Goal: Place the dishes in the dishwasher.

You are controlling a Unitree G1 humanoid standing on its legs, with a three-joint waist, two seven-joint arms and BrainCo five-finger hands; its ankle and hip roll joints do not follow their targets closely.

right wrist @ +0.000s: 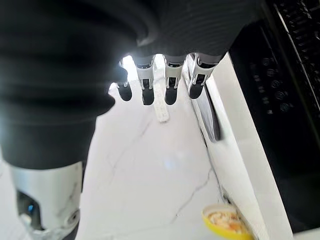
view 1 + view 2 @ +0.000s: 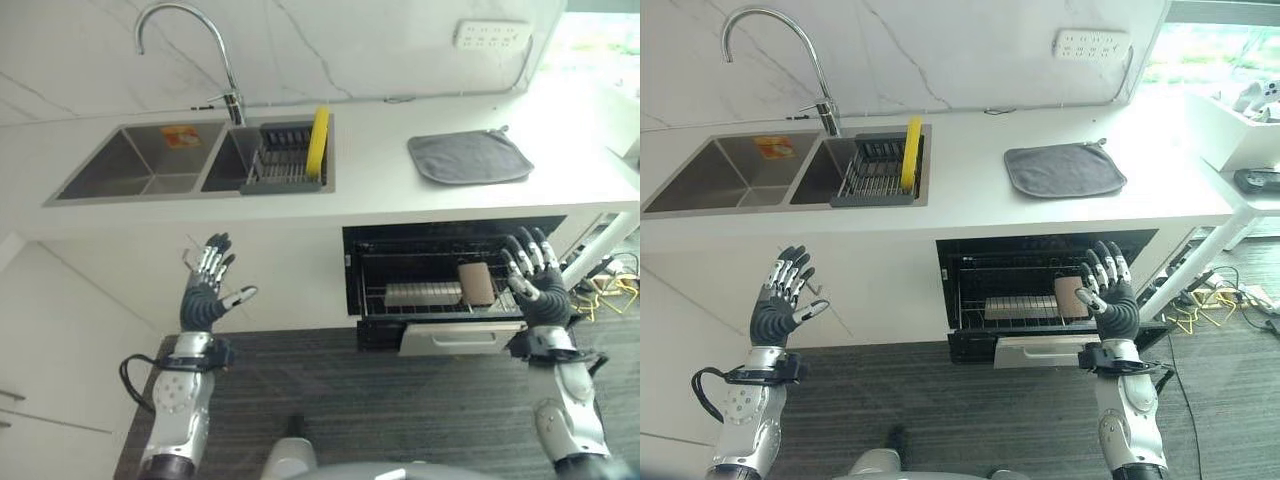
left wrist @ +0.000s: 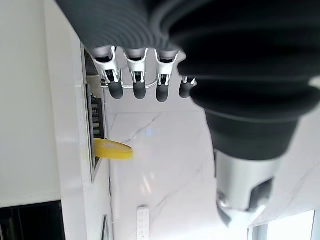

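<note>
Yellow plate stands upright in the rack inside the sink; left hand below the sink and right hand by the dishwasher hang released, empty; open dishwasher lies right of the sink.

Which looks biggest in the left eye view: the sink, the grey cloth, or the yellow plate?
Largest to smallest:
1. sink
2. grey cloth
3. yellow plate, which stands on edge in the rack, so mostly its rim shows and it looks smallest.
</note>
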